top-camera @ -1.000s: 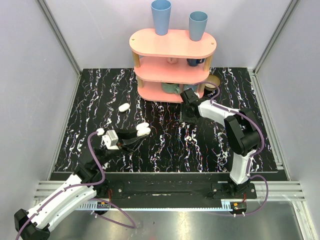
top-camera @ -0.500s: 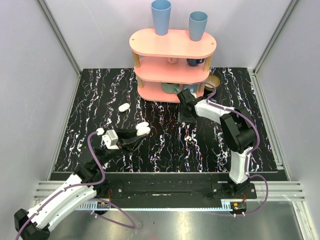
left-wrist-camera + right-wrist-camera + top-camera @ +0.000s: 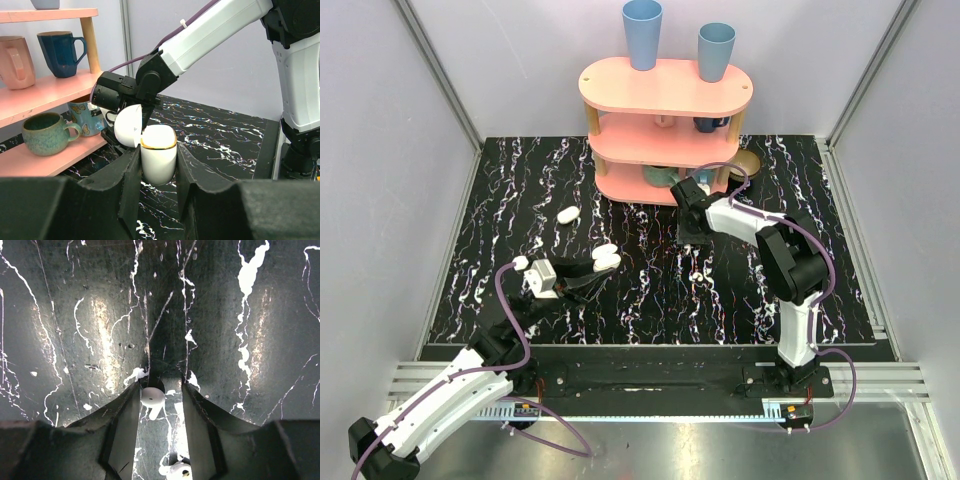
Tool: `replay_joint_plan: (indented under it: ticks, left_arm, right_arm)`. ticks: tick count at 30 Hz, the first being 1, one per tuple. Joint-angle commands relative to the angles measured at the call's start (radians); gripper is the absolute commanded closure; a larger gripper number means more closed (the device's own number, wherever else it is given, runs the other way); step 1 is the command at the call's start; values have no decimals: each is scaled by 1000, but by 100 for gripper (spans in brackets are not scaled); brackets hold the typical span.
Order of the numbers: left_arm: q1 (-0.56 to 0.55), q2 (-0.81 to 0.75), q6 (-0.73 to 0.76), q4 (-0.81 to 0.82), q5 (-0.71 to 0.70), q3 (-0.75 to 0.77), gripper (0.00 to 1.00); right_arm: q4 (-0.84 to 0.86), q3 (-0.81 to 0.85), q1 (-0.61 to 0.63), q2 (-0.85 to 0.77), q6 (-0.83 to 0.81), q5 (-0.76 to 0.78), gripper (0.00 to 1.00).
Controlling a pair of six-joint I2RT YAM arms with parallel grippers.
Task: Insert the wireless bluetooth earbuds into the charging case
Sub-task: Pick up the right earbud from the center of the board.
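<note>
Two jaws of the left gripper (image 3: 158, 150) clamp the small white glossy oval charging case (image 3: 159, 165) (lid tipped open) over the black marbled table (image 3: 520, 200); the right gripper (image 3: 161, 387), jaws half apart, straddles a small white earbud (image 3: 152, 398) lying there.

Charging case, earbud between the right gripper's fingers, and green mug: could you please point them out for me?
Charging case (image 3: 159, 161): left wrist view, front of its white base.
Earbud (image 3: 152, 396): right wrist view, its round white head.
Green mug (image 3: 44, 134): left wrist view, its side wall.
</note>
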Motion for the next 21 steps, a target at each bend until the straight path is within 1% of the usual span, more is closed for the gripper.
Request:
replay_joint_plan:
  ticks: [1,9,12,14,21]
  left_arm:
    - [-2,0,8,45,-17,19,100]
    - [-2,0,10,45,-18,21,100]
    - [-2,1,7,48,-18,19,100]
    - [-2,5,7,48,-15,19,100]
    - [-2,8,10,42,-12,24,100]
  right_arm:
    - [-9,39,9,17,-15,28,53]
    - [-11,36,11,20,-18,19,53]
    - [-9,36,11,23,-22,19,55]
    - [-12,38,11,28,-22,18,60]
    - [-14,36,11,26,-22,9,60]
